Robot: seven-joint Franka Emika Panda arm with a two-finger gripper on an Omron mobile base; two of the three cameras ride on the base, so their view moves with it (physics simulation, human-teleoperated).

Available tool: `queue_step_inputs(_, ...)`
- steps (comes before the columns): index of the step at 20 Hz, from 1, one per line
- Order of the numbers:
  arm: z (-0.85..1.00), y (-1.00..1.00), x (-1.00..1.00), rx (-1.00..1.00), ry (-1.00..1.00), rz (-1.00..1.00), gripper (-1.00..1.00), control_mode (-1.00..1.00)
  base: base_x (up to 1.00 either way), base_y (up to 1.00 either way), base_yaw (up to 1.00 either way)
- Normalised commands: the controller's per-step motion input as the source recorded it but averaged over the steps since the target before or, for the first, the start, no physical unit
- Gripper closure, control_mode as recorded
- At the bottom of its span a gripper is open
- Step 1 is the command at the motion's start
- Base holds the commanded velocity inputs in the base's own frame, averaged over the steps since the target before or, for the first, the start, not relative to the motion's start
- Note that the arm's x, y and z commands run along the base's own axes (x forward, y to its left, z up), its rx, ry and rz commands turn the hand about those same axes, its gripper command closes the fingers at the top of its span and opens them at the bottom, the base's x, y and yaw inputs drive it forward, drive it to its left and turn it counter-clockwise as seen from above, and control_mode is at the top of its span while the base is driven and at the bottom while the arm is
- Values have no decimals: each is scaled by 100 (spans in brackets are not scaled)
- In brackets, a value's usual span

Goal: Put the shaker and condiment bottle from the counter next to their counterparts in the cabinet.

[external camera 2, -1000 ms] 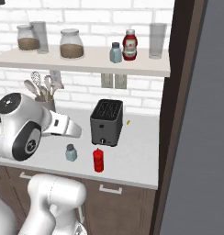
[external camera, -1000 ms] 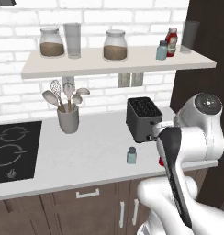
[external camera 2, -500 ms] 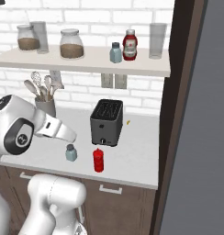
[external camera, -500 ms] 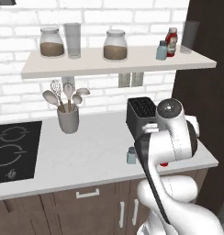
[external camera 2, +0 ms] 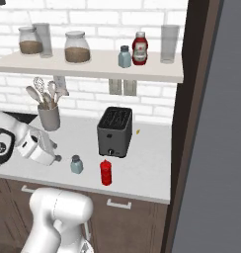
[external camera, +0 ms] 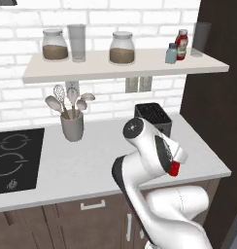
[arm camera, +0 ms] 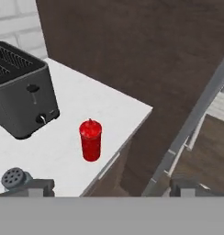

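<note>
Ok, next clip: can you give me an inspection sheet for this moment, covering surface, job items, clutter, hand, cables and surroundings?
Surface: pale counter, with a black hob at its left end.
Job's things: shaker and red squeeze bottle stand upright on the counter in front of the toaster, apart from each other. Their twins, a shaker and a labelled red bottle, stand side by side on the shelf.
Clutter: utensil pot on the counter; two jars and two glasses on the shelf.
Hand: hand open, holding nothing, raised, still short of the counter shaker.
Cables: nothing seen.
Surroundings: white brick wall, wall socket under the shelf, dark tall cabinet on the right.
</note>
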Motion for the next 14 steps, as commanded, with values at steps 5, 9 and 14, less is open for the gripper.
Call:
queue_step_inputs(5,0,89,0,16,-34,-29,-100,-100,0,0,0)
queue_step_inputs(9,-12,93,8,21,-33,-7,-100,-100,0,0,0)
queue_step_inputs(14,-44,71,61,13,-19,-2,-100,-100,0,0,0)
